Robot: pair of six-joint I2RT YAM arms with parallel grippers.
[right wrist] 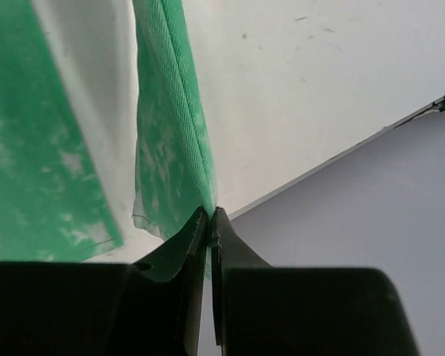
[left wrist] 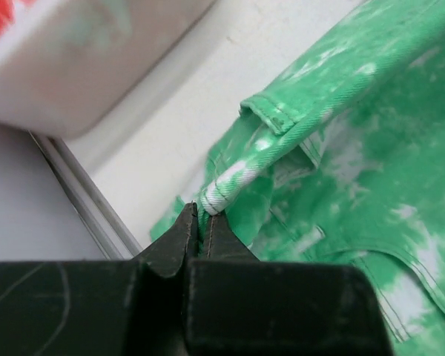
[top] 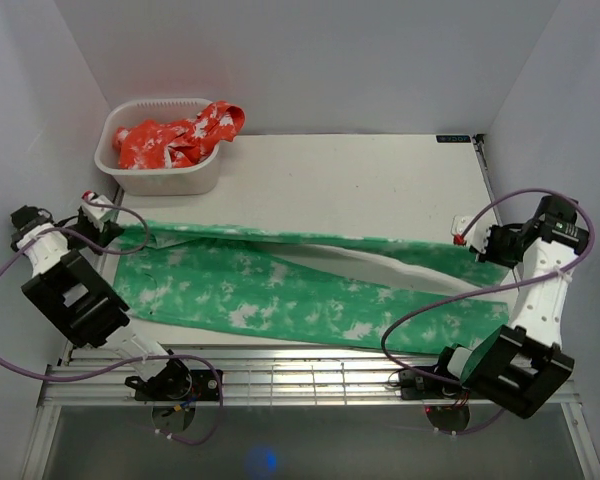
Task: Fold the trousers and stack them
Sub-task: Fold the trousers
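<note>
- The left fingers (left wrist: 179, 239) are pressed together on a whitish edge of the green trousers (left wrist: 371, 148), just beside a belt loop (left wrist: 271, 115).
- The right fingers (right wrist: 185, 245) are pressed together too and pinch the thin edge of one trouser leg.
- The left arm (top: 75, 295) reaches from its base along the left side of the bench (top: 360, 180), with its wrist turned to the right.
- The right arm (top: 540, 300) is bent up along the right side, with its wrist pointing left.
- The trousers lie across the bench between both hands: one leg is drawn into a narrow band and the other lies flat, nearer to the bases.
- A white tub (top: 160, 180) with a red-and-white cloth (top: 180, 135) stands at the far left corner.
</note>
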